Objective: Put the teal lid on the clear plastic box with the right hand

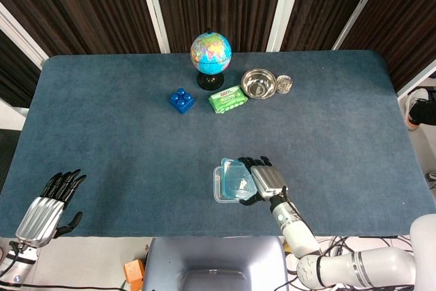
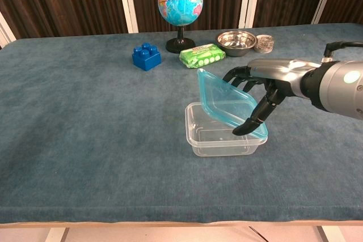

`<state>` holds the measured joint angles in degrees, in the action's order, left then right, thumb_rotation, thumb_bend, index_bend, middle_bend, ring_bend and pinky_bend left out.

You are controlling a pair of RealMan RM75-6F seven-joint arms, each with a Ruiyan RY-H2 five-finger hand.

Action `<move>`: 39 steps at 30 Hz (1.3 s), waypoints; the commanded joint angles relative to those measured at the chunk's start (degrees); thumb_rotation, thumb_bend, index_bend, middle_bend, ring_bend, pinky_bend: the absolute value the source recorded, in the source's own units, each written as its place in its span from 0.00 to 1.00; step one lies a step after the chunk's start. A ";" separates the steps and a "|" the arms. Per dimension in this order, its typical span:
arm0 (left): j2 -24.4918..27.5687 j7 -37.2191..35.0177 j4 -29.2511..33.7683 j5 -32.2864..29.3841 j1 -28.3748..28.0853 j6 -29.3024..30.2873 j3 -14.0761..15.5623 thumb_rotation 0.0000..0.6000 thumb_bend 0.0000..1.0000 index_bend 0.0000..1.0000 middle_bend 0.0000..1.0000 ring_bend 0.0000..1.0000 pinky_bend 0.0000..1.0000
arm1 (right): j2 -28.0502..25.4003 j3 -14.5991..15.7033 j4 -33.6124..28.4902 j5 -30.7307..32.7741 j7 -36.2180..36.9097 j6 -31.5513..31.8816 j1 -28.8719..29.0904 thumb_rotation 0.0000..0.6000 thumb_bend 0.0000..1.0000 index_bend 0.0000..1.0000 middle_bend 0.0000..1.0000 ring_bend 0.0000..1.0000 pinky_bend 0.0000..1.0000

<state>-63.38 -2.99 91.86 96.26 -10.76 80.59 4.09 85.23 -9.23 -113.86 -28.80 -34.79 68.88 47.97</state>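
The clear plastic box (image 2: 224,138) (image 1: 227,195) stands open on the blue table, near its front edge. My right hand (image 2: 266,80) (image 1: 267,180) grips the teal lid (image 2: 225,104) (image 1: 238,178) from the right and holds it tilted over the box. The lid's far edge is raised and its near right edge hangs just above the box's right rim. Whether it touches the rim I cannot tell. My left hand (image 1: 48,206) shows only in the head view, at the table's front left corner, with its fingers apart and nothing in it.
At the back of the table stand a globe (image 2: 180,4), a blue toy brick (image 2: 146,56), a green wipes pack (image 2: 202,55), a steel bowl (image 2: 236,39) and a small glass jar (image 2: 264,42). The table's front edge (image 2: 181,220) runs close below the box.
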 commanded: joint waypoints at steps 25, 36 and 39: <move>0.08 -0.25 -0.15 0.47 0.19 0.57 0.21 1.00 0.38 0.00 0.00 0.00 0.00 | 4.14 -0.61 2.68 2.43 -4.01 2.37 1.70 1.00 0.07 0.75 0.46 0.21 0.03; 0.31 -0.97 -0.28 0.61 0.19 0.75 0.26 1.00 0.38 0.00 0.00 0.00 0.00 | 6.29 -0.78 3.87 2.94 -6.41 3.41 2.50 1.00 0.07 0.75 0.46 0.21 0.03; 0.41 -1.27 -0.33 0.71 0.25 0.97 0.27 1.00 0.38 0.00 0.00 0.00 0.00 | 6.85 -0.70 3.84 2.77 -7.13 4.02 2.62 1.00 0.07 0.75 0.46 0.21 0.03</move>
<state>-62.97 -4.25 91.53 96.95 -10.52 81.55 4.36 91.99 -9.96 -110.03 -25.98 -41.83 72.82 50.55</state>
